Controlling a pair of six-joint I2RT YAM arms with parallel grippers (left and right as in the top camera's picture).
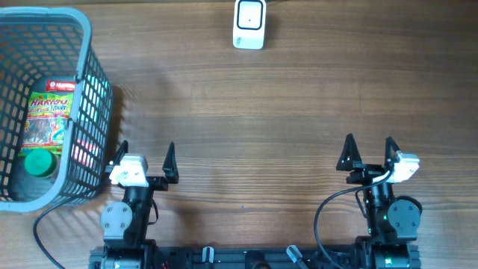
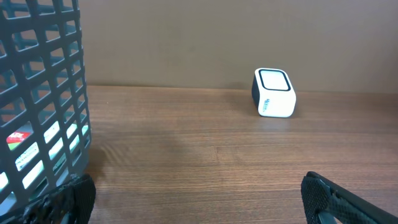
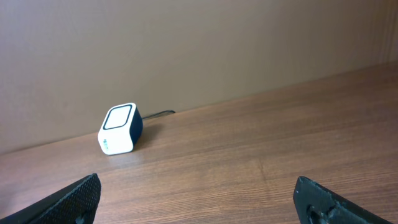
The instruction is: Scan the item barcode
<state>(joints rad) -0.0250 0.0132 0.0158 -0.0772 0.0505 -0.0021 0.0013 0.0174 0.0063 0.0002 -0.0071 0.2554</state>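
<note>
The bag (image 1: 46, 112) is lying flat inside the basket (image 1: 87, 30) at the upper left of the overhead frame, printed face up, with a green-capped bottle (image 1: 39, 163) sitting just below it in the same basket. No barcode is showing on either from here. The scanner (image 1: 249, 24) is standing at the top centre of the frame, well apart from the basket, on the bare bench (image 1: 246, 104), its window tilting upward. The left fingers (image 1: 170, 158) are resting at the lower left, just beside the basket's lower right corner, spread fully wide and holding nothing. The right fingers (image 1: 348, 155) are sitting at the lower right, equally wide and empty. Nothing is being scanned yet, so the step in hand is looking like the pick from the basket. The left arm is sitting closest and is probably suiting the reach best: coming over the rim from above rather than through the mesh wall, dropping straight onto the bag, and pinching one edge so the flat faces are staying clear. The barcode is likely lying on the hidden underside, so the bag will be needing a turn before its code is facing the scanner window
</note>
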